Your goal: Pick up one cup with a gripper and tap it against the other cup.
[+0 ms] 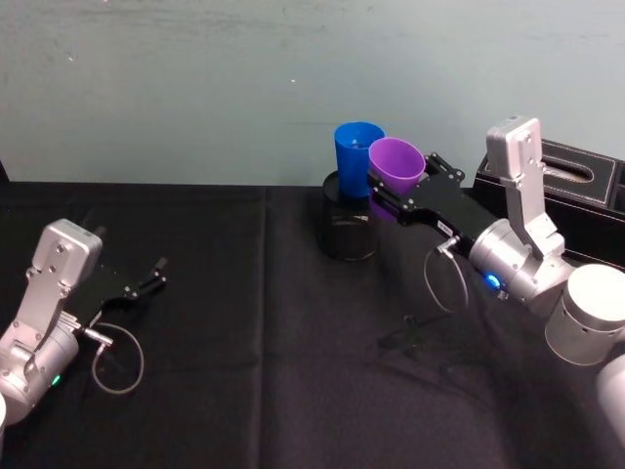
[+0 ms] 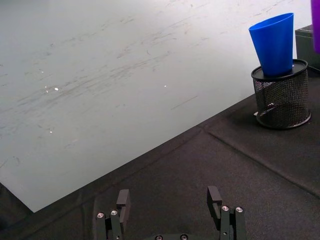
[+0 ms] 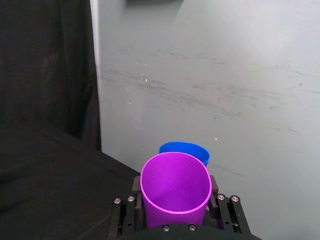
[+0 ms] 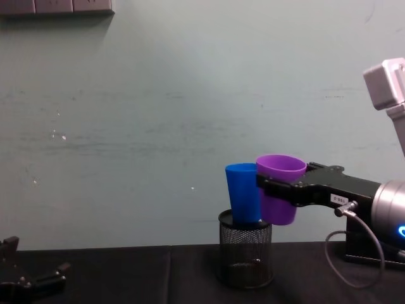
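Observation:
My right gripper (image 1: 397, 186) is shut on the purple cup (image 1: 396, 165) and holds it in the air, upright, at the back of the table. The purple cup (image 4: 279, 188) sits right against the side of the blue cup (image 4: 243, 193), which stands upright on top of a black mesh pen holder (image 4: 245, 249). In the right wrist view the purple cup (image 3: 175, 190) is between the fingers (image 3: 134, 196), with the blue cup's rim (image 3: 184, 149) just behind it. My left gripper (image 2: 170, 210) rests open low at the left, far from the blue cup (image 2: 274, 42).
A black cloth covers the table (image 1: 244, 322). A black box (image 1: 571, 181) stands at the back right, behind my right arm. A pale wall runs close behind the pen holder (image 1: 349, 217). Cable loops hang from both wrists.

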